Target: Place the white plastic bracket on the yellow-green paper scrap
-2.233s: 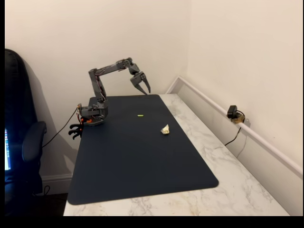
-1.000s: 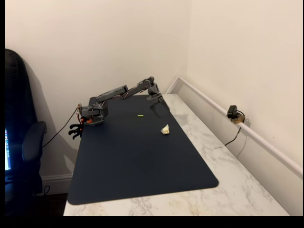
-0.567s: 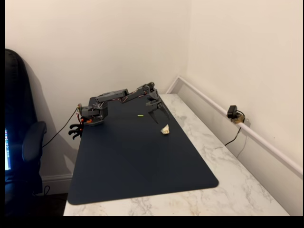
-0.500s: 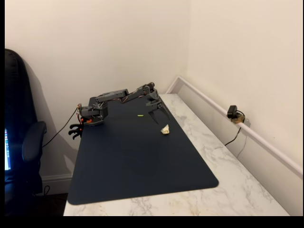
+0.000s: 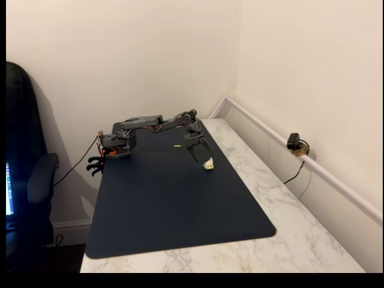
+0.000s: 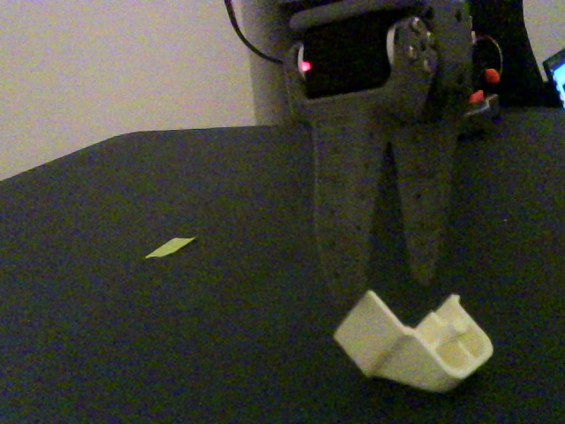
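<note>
The dark mat (image 5: pixel 174 198) is being taken as the landmark; it is lying on the marble counter (image 5: pixel 288 234). The white bracket (image 6: pixel 413 342) is resting on the mat near its far right edge (image 5: pixel 208 163). The gripper (image 6: pixel 388 281) is being held pointing down just behind the bracket, jaws narrowly parted and holding nothing. The yellow-green scrap (image 6: pixel 170 247) is lying flat on the mat, apart from the bracket (image 5: pixel 177 146).
</note>
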